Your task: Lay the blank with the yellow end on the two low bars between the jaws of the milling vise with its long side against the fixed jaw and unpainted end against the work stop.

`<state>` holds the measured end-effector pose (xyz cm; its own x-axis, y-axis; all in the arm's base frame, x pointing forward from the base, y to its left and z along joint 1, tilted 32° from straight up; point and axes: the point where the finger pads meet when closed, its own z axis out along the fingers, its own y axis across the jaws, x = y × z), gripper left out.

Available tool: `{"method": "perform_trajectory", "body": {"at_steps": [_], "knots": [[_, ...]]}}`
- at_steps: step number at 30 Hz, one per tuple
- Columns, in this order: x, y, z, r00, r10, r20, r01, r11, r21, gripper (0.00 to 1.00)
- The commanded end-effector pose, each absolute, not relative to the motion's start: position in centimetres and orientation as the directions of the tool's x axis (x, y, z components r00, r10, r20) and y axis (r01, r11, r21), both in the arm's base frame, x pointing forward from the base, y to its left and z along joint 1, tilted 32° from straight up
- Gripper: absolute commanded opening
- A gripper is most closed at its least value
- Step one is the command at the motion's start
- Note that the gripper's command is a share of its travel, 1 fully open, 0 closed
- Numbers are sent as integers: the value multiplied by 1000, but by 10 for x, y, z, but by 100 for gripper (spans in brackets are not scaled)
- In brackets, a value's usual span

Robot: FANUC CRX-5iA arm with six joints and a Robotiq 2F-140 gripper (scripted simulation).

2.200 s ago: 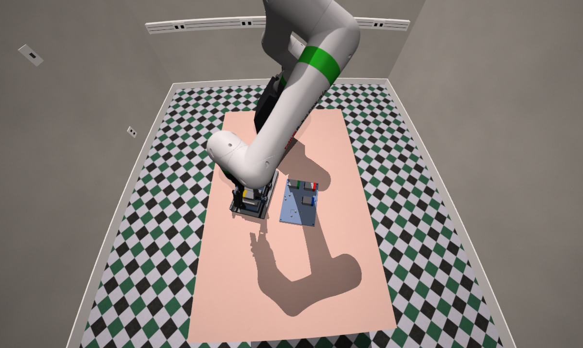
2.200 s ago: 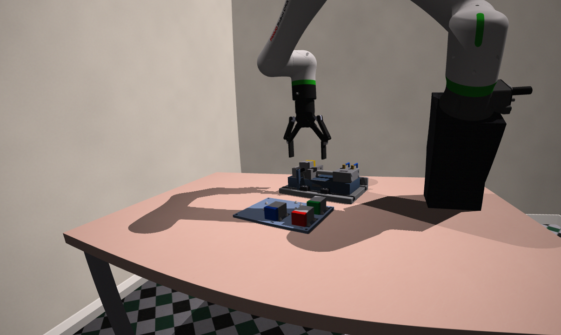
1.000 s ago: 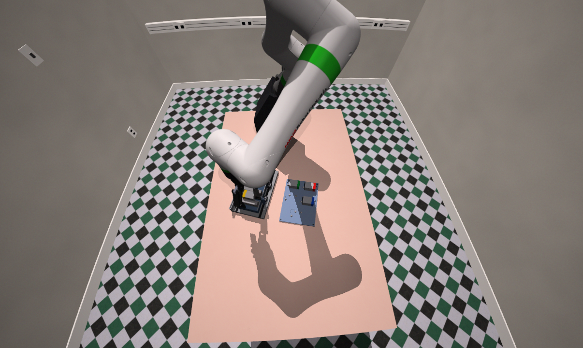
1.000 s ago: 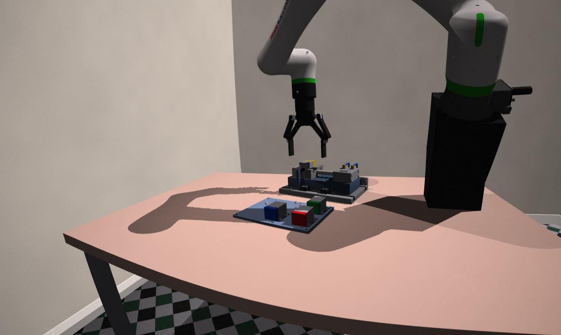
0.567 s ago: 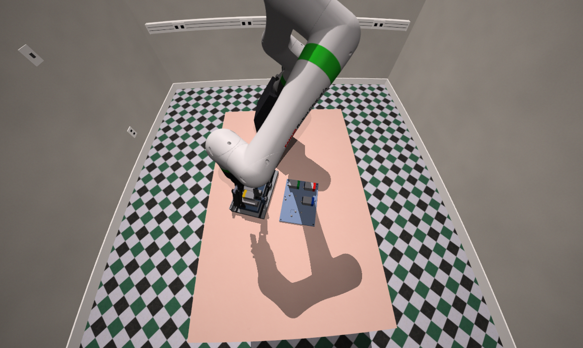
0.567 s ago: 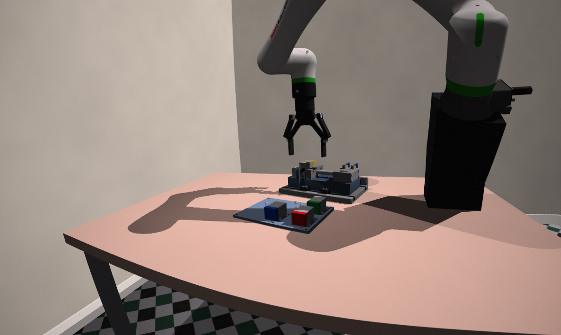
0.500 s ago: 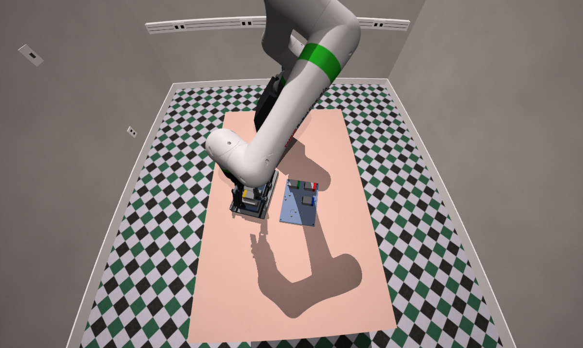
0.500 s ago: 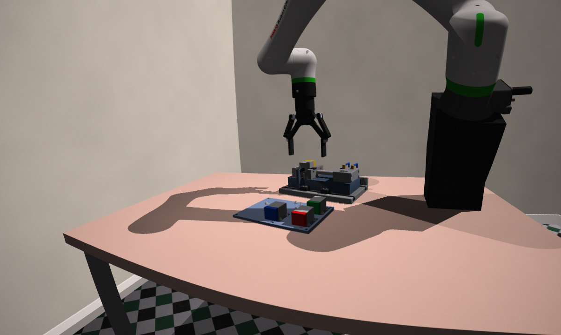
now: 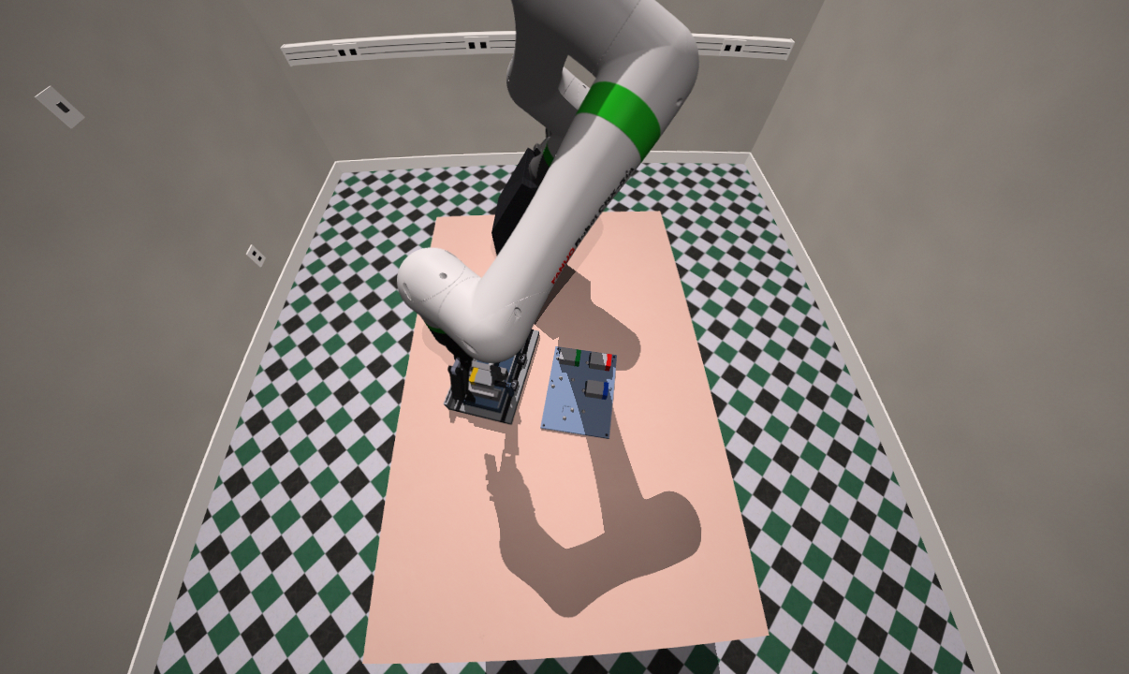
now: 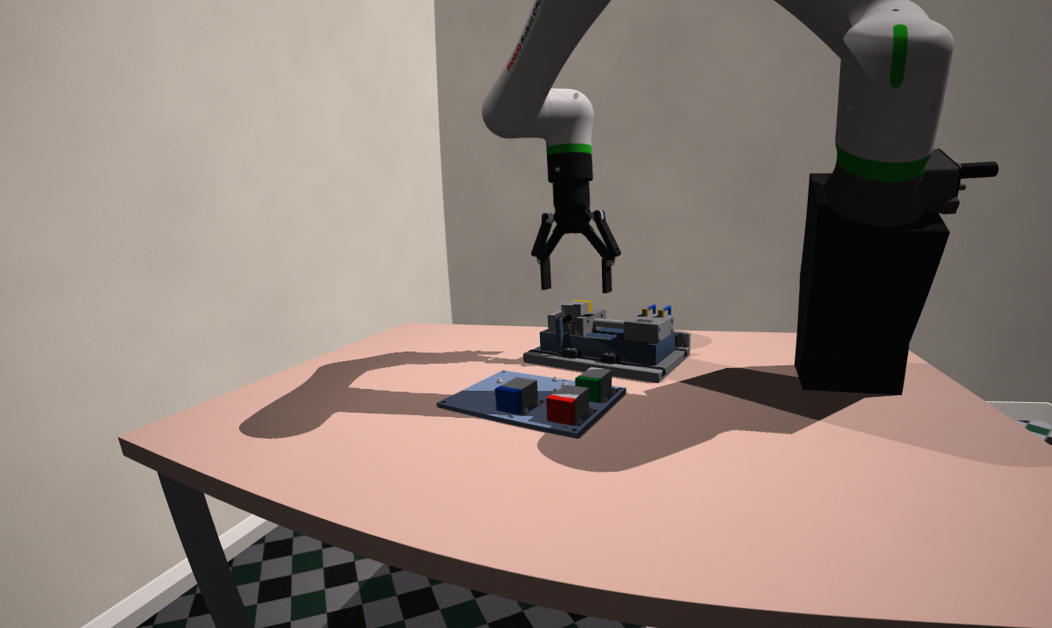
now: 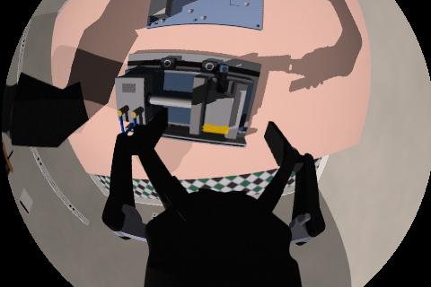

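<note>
The blank with the yellow end [image 11: 217,117] lies in the milling vise [image 11: 189,99] between the jaws, its yellow end [image 10: 584,300] at the vise's outer side; it also shows in the top view [image 9: 474,374]. My gripper [image 10: 575,275] hangs open and empty well above the vise, apart from the blank. In the wrist view the open fingers frame the vise's near edge. The jaw block with hoses [image 11: 129,96] sits at the vise's left in the wrist view. Whether the blank touches the fixed jaw and the work stop I cannot tell.
The blue-grey plate [image 10: 539,398] beside the vise holds three blanks: blue-ended [image 10: 514,396], red-ended [image 10: 566,405] and green-ended [image 10: 593,383]. Small pins stand on the plate's bare half [image 11: 233,3]. The black robot base [image 10: 865,284] stands at the table's right.
</note>
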<state>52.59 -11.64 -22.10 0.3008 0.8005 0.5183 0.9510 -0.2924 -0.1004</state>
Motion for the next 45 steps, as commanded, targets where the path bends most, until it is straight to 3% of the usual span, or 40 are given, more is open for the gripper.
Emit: {"method": "perform_trajectory", "body": {"at_steps": [1, 45], "knots": [[526, -118, -220, 301, 801, 518, 951, -293, -99, 100], [519, -170, -134, 301, 801, 518, 951, -293, -99, 100]]}}
